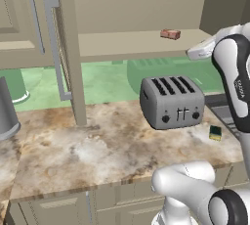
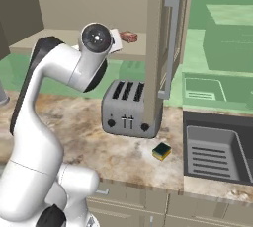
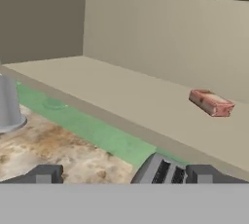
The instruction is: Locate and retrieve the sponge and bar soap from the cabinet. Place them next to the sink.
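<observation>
Marbled bench [image 1: 73, 146] carried the toaster [image 1: 172, 101]; the sponge [image 1: 215, 132] already lay beside it. From the right, that sponge sat just left of the sink [image 2: 217, 153]. Along the hand, the tool [image 3: 121, 174], fingertips spread wide and empty, faced the bar soap [image 3: 211, 102] on the cabinet [image 3: 146, 43] shelf: reaching was next.

Mottled brown-and-cream stone worktop [image 1: 97, 146] runs above beige drawer fronts [image 1: 58, 207]. Pale green wall [image 1: 107, 79] lies behind. A silver 4-slot toaster [image 1: 172, 101] stands on the worktop.
</observation>
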### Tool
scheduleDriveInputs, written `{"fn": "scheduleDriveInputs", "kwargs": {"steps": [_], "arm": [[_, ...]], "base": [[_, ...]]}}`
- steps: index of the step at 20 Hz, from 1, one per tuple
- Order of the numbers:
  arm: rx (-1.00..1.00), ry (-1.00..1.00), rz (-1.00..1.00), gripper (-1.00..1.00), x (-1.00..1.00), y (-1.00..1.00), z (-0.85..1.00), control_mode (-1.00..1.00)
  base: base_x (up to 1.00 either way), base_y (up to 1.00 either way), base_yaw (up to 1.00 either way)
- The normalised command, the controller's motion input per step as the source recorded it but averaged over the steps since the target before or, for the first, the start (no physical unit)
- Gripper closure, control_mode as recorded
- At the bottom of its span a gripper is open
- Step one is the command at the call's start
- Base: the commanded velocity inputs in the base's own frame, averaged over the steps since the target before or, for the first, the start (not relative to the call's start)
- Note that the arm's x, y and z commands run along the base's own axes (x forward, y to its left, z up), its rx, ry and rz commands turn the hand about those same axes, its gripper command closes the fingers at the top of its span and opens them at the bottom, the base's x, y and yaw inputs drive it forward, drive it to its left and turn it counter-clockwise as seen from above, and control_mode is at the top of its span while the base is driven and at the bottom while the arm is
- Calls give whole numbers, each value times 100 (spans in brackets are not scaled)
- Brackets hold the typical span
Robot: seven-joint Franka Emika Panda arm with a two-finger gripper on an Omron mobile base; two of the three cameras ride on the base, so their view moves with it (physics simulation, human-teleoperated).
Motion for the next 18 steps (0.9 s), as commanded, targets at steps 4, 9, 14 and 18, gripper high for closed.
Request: {"fn": "scheduleDriveInputs", "kwargs": {"steps": [4,9,14,18], "arm": [[-9,1,0,-100,29,4,22,-100],[-7,5,0,-100,31,0,29,-100],[-4,3,0,-100,33,-1,18,-100],[0,1,0,-100,24,-6,2,-100]], "base": [[0,0,0],[0,0,0],[0,0,0],[0,0,0]]}}
